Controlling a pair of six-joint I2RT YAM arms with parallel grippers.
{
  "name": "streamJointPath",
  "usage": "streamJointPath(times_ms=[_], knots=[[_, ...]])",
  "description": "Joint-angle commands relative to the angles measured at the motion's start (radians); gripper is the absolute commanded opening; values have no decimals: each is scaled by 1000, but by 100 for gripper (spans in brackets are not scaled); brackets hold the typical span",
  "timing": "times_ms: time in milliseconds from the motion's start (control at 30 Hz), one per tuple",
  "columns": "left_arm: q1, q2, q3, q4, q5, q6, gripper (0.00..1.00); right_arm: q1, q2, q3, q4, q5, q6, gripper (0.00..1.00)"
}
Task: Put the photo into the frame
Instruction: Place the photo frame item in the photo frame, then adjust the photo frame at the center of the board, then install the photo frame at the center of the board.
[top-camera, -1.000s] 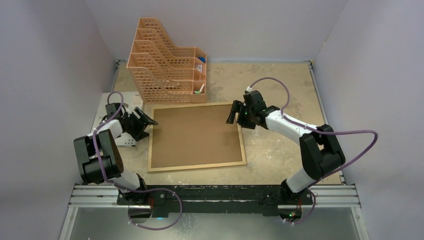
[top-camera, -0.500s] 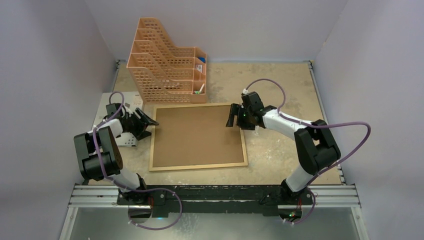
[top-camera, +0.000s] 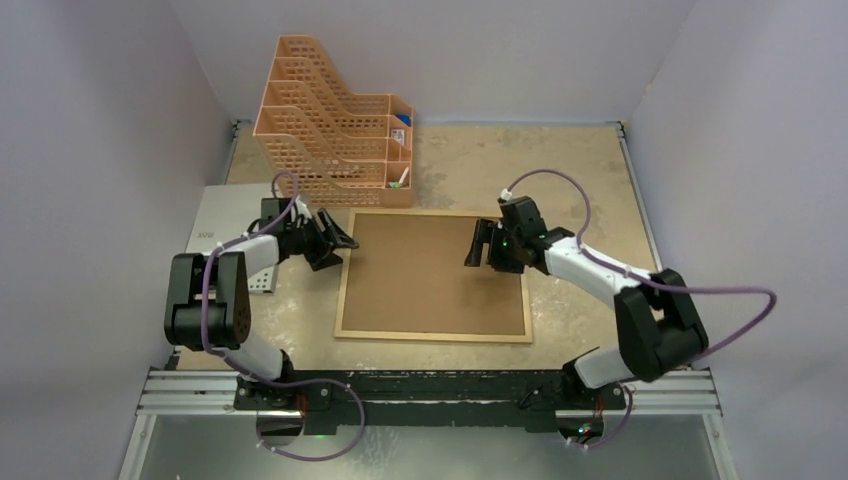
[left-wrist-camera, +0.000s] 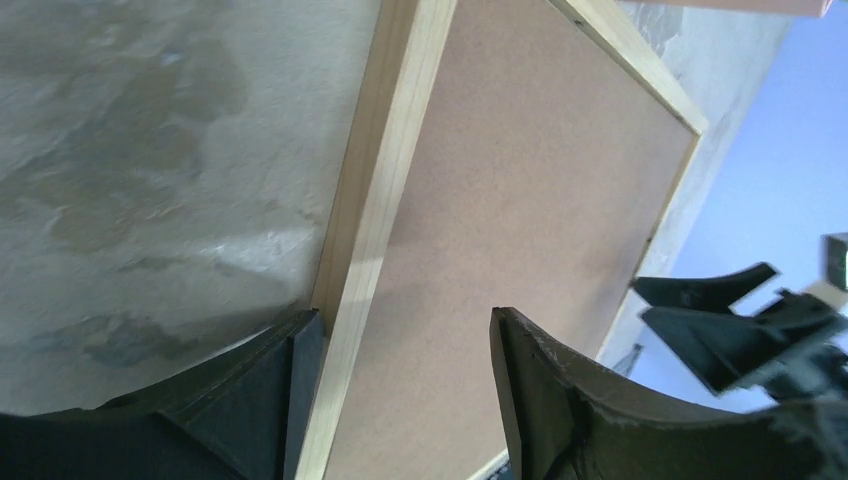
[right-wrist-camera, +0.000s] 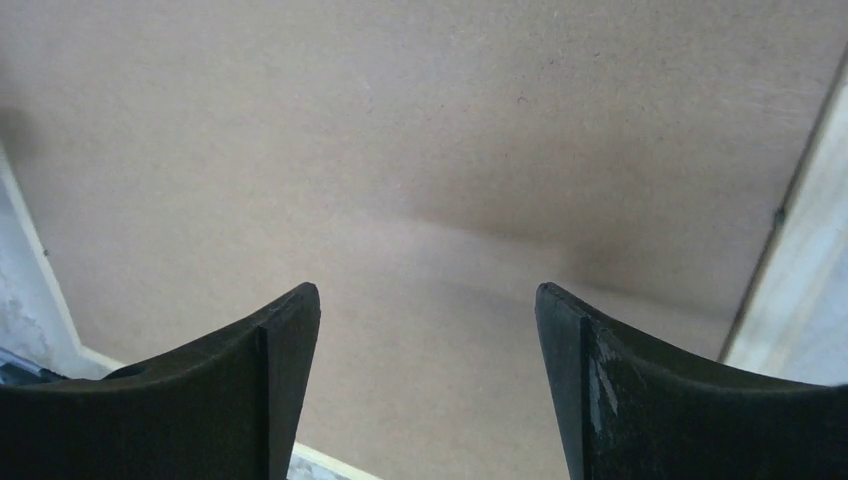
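Mottled beige table (top-camera: 560, 170), pale walls round it, orange file organizer (top-camera: 330, 120) at the far side. The frame (top-camera: 430, 337) lay flat near the middle, back up, with the brown backing board (top-camera: 420, 270) filling its opening, probably so the rear could be got at for loading.

L gripper (top-camera: 340, 248) sat at the frame's far-left corner with its jaws apart. In the wrist view they stood astride the left rail (left-wrist-camera: 385, 180), one finger outside on the table and the other over the board. It was not pinched on anything; my guess is that it was there to steady or nudge that edge.

R gripper (top-camera: 477, 245) hovered over the board toward the right side, jaws wide and empty (looked set to work on the board, tho that's a guess).

The photo: no printed face showed in any view, so I can't tell whether it was under the board. A pale sheet (top-camera: 225, 210) lay at left beneath the L arm; what it was, I couldn't say.
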Motion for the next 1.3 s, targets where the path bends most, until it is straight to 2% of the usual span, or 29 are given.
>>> streamJointPath(times_ms=[0,100,167,300,400,567,700,833,933,1133,1267], knots=[[-72,-25,20,109,-65,-56,64,-3,-172,-31,11,28,-105,79],[-78,-95,-15,42,-164,-38,66,5,-242,-77,95,-213,-190,75],[-78,-135,-29,7,-201,-10,68,34,-268,-103,135,-304,-213,71],[-78,-206,-65,-65,-234,21,70,137,-267,-108,168,-332,-242,62],[-77,-253,-97,-126,-246,36,70,211,-219,-87,158,-346,-282,50],[-78,-291,-138,-245,-273,41,60,340,-137,-50,126,-353,-362,30],[-78,-277,-166,-253,-200,23,52,416,-77,-29,104,-358,-401,19],[-78,-222,-173,-243,-137,28,42,450,-23,-12,93,-362,-423,14],[-77,-205,-173,-238,-133,27,39,465,13,9,84,-376,-444,8],[-78,-172,-165,-231,-133,35,38,473,79,62,37,-391,-496,7],[-77,-157,-160,-230,-134,40,37,478,85,67,26,-384,-498,10]])
